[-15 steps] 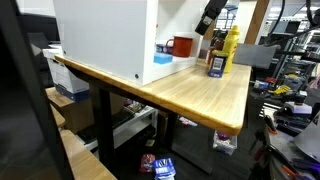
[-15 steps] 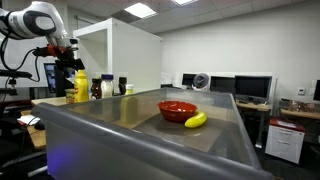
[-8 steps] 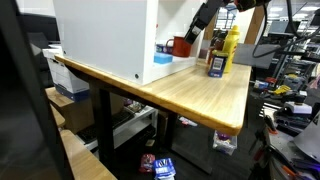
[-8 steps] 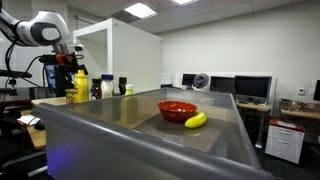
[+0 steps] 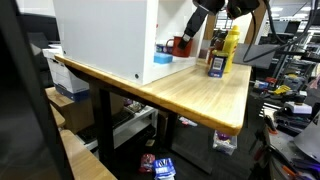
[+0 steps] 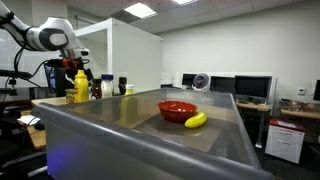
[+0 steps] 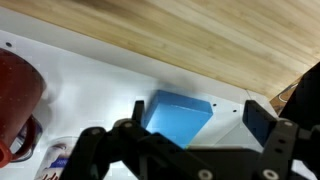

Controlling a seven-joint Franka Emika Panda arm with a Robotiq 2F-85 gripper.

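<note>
My gripper (image 7: 197, 118) is open with nothing between its fingers. It hangs over a blue box (image 7: 178, 114) that lies on a white surface beside the wooden tabletop (image 7: 200, 35). A red mug (image 7: 18, 106) sits at the left of the wrist view. In both exterior views the gripper (image 5: 190, 28) (image 6: 73, 62) is raised above the table's far end, over the red mug (image 5: 183, 45) and the blue box (image 5: 163, 58), next to a yellow bottle (image 5: 230, 45) (image 6: 81, 87).
A tall white box (image 5: 105, 35) stands on the wooden table (image 5: 200, 95) beside the gripper. A dark labelled jar (image 5: 215, 66) stands before the yellow bottle. A red bowl (image 6: 177, 109) and a banana (image 6: 196, 120) lie on a grey surface. Clutter lies on the floor.
The arm has moved slightly down and to the side, and the gripper now hangs over the blue box and red mug. Its jaws have stayed open.
</note>
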